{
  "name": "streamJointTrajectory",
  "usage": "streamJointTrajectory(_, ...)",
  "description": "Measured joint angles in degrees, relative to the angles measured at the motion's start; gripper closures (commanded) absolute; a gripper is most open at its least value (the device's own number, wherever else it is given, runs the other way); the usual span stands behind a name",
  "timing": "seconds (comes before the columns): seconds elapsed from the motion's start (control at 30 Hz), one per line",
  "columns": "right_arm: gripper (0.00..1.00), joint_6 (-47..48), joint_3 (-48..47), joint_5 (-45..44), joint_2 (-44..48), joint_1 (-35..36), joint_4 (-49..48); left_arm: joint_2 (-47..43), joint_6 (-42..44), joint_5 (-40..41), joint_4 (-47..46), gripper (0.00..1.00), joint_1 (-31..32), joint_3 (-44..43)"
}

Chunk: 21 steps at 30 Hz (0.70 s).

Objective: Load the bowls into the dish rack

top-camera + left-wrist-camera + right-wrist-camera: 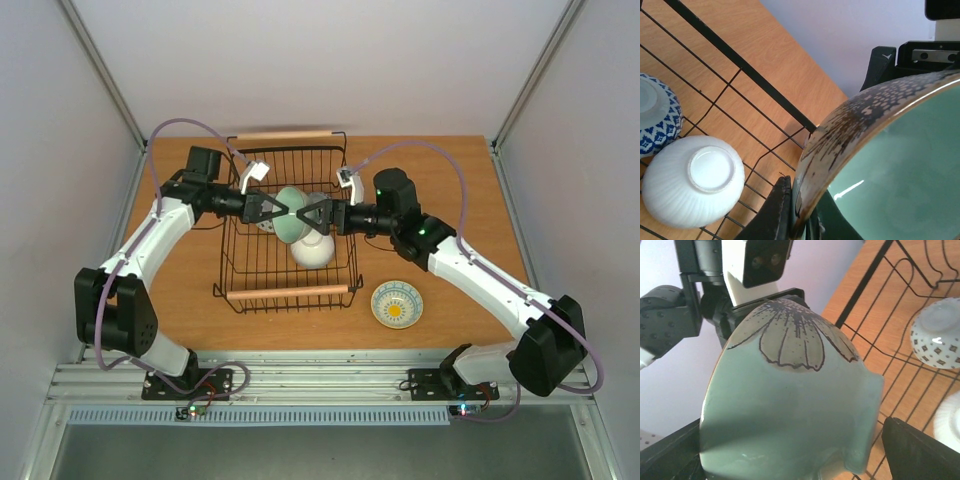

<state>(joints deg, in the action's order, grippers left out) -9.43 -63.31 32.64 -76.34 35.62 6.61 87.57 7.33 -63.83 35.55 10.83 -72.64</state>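
Jaws first: left gripper [268, 208] pinches the green bowl [290, 222] by its rim, and right gripper [316, 213] sits spread wide around the same bowl, over the dish rack [290, 293].
From above, a white bowl [312, 250] lies upside down in the rack's near-right part and a patterned bowl [397, 303] sits upright on the table [180, 290] just right of the rack. Left wrist cam: one finger [772, 215] presses the speckled rim, with a blue-and-white bowl [667, 122] on the wires below. Right wrist cam: fingers [920, 450] flank the flower-painted outside, and I honestly can't tell whether they're squeezing it.
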Motion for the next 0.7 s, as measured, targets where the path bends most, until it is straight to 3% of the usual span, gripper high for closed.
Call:
streamJointTrajectory(0.13,0.25,-1.0,0.2,2.5,-0.5,0.0,-2.9,0.0,-0.4,-1.4,-0.1,0.99,0.0,0.0)
streamJointTrajectory(0.23,0.42,-2.8,0.2,3.6,-1.1,-0.2,-4.1,0.0,-0.2,-1.5,-0.6,0.99,-0.4,0.0)
streamJointTrajectory(0.43,0.96,-3.3,0.3,5.0,-2.0,-0.5,-5.7,0.0,-0.7,-1.3,-0.6,1.00,-0.8,0.0)
streamJointTrajectory(0.57,0.99,-3.2,0.3,5.1,-2.1,-0.6,-5.7,0.0,-0.7,-1.2,-0.6,0.98,-0.8,0.0)
streamJointTrajectory(0.7,0.99,-2.0,0.0,4.7,-2.1,-0.6,-4.3,0.0,-0.6,0.0,-0.6,0.58,-0.5,0.0)
